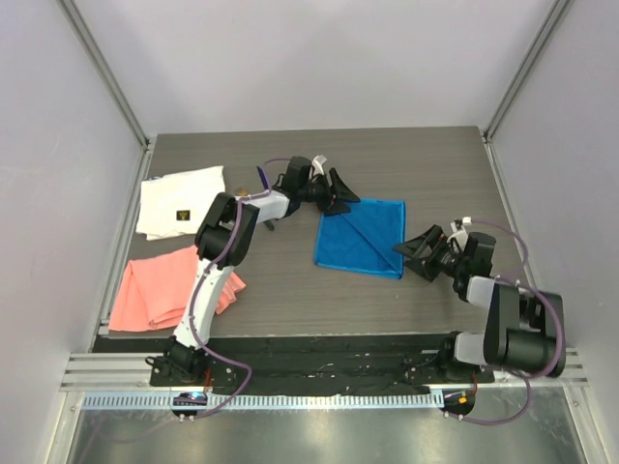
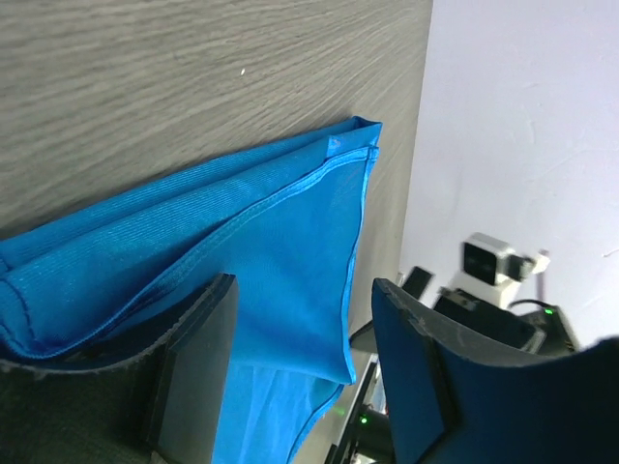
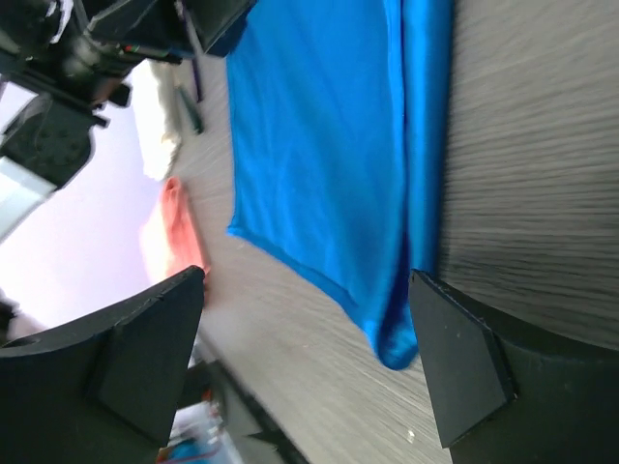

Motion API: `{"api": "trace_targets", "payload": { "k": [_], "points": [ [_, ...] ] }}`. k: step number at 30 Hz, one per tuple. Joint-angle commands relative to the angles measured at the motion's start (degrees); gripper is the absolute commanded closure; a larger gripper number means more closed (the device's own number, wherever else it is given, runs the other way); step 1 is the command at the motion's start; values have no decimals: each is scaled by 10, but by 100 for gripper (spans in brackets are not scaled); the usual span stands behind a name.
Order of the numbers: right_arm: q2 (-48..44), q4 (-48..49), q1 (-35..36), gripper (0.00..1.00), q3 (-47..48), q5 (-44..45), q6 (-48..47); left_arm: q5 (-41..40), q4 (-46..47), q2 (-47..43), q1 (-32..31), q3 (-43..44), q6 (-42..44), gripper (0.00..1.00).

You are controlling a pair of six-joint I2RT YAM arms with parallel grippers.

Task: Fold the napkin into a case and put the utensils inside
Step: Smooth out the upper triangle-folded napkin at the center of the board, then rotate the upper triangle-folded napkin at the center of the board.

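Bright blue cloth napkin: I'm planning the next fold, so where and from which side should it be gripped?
Probably a corner, where the hemmed layers meet: the bright blue cloth napkin lies flat, so only its edges can be pinched. Come in low from outside the cloth; the open left gripper faces the far-left corner, the open right gripper the near-right.

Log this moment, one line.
napkin: folded, flat on table | left hand: open, over far edge | right hand: open, beside right edge | case: not formed
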Motion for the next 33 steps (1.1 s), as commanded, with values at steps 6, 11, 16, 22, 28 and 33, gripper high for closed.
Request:
{"api": "trace_targets", "payload": {
  "k": [6,11,16,22,28,33],
  "points": [
    [-133,-309,25,3,139,103,-135,-7,-101,-53,-4,59,45,24],
    [-120,-358,129,0,218,164,-157,-30,-172,-155,-3,21,95,20],
    [-110,-355,201,4,256,192,-126,-86,-227,-246,-4,-109,151,30],
    [-54,-300,258,14,228,212,-64,-108,-243,-260,-17,-190,202,58],
    [-54,-262,261,46,181,223,-26,-211,-322,-233,-58,-176,272,76],
    [-19,-214,270,92,148,217,-24,-286,-351,-233,-75,-183,288,79]
  ]
}}
